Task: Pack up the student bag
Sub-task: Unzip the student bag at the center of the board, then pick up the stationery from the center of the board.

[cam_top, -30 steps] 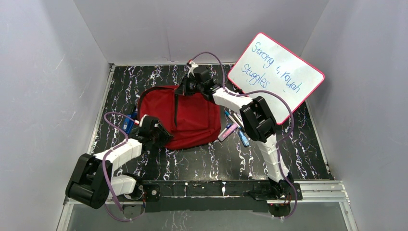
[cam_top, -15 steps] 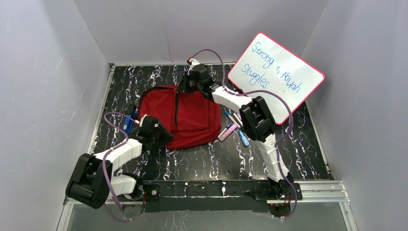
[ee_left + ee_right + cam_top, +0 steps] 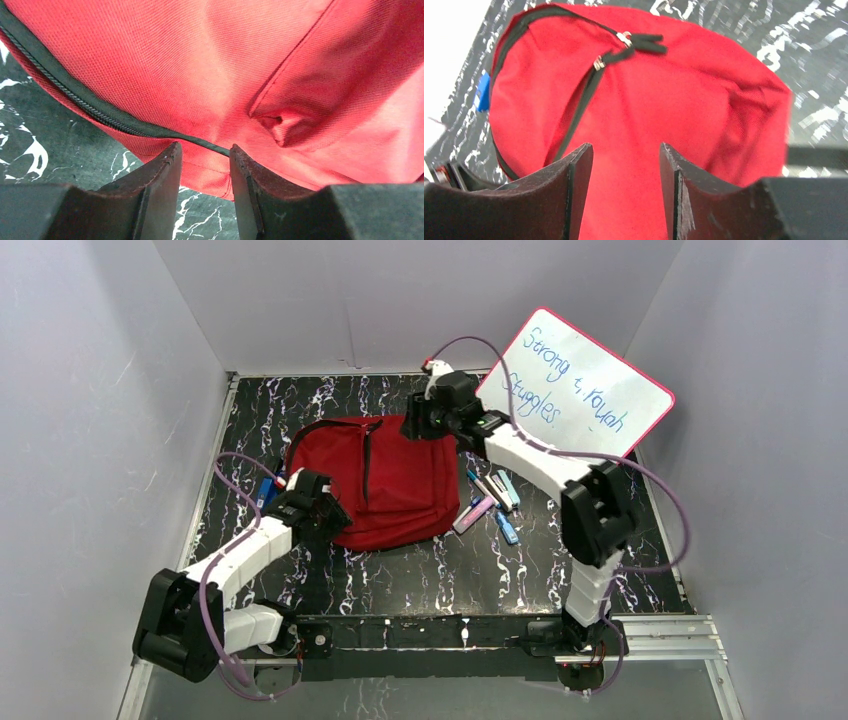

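My right gripper springs open, empty, off the soft red fabric backpack mid-worktop (still zipped, unpacked); left gripper straddles its seam half-open, grip unclear.

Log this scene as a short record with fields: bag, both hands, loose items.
bag: student bag, red, lying on the table
left hand: fingers parted at the bag's zipper edge; grip unclear
right hand: open near the bag's far right corner, holding nothing
loose items: pens on the table right of the bag
backdrop: whiteboard leaning at the right wall
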`<state>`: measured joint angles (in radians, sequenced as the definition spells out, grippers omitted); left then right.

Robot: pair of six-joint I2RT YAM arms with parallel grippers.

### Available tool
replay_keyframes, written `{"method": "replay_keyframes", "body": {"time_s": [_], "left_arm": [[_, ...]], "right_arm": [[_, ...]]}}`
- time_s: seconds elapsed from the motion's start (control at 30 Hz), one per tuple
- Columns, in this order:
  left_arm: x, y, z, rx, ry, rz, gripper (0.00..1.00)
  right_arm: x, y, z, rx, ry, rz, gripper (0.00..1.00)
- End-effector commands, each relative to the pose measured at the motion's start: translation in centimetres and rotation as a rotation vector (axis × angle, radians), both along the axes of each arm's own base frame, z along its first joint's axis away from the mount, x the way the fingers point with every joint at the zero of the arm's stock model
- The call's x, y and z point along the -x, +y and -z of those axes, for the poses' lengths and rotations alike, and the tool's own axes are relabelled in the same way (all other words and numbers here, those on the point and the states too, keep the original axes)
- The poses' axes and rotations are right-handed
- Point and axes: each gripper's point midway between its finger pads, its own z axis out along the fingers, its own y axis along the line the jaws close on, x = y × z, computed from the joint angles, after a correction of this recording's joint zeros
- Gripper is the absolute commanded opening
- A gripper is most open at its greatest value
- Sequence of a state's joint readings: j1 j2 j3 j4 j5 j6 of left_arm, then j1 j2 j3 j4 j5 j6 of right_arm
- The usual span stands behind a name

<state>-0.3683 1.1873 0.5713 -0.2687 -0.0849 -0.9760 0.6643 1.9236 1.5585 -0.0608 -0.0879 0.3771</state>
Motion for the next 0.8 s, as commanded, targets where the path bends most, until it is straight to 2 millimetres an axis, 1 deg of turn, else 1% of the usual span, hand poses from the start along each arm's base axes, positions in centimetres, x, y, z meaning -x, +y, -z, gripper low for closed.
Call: {"method": "replay_keyframes", "body": {"time_s": [0.0,0.07,0.13,0.2,0.37,0.43,0.47,0.53,0.6,0.7,0.77], "left_arm": [[0.2,1.4,-2.2,-0.092,0.001,0.026,0.39],[0.0,1.4,-2.8,-0.094,-0.005,0.034,0.39],[-0.2,1.6,-3.4,-0.106,-0.011,0.028,0.4],[-0.3,1.8,-3.9,-0.117,-0.02,0.023,0.41],[-0.8,2.0,-5.3,-0.127,-0.038,0.019,0.45],[-1.0,1.7,-5.9,-0.12,-0.05,0.039,0.45],[-1.1,1.6,-6.2,-0.118,-0.057,0.045,0.47],[-1.1,1.6,-6.7,-0.116,-0.065,0.05,0.59],[-1.2,1.4,-7.1,-0.107,-0.078,0.053,0.65],[-1.5,1.2,-7.6,-0.097,-0.092,0.061,0.68],[-1.6,1.0,-7.8,-0.095,-0.093,0.07,0.68]], "right_arm": [[2.9,-6.6,0.0,0.122,0.064,0.098,0.63],[4.8,-8.9,1.2,0.173,0.126,0.126,0.64],[6.0,-11.6,2.5,0.238,0.177,0.215,0.65],[7.3,-13.8,3.2,0.299,0.216,0.259,0.65],[10.0,-17.4,4.3,0.413,0.265,0.308,0.66],[10.8,-18.5,4.7,0.442,0.267,0.329,0.66],[11.1,-19.1,4.8,0.458,0.271,0.34,0.66],[11.9,-20.3,5.2,0.497,0.294,0.376,0.66],[12.8,-21.6,5.7,0.525,0.327,0.431,0.67],[13.9,-22.2,7.0,0.497,0.359,0.489,0.67],[14.6,-22.1,7.7,0.447,0.396,0.523,0.67]]}}
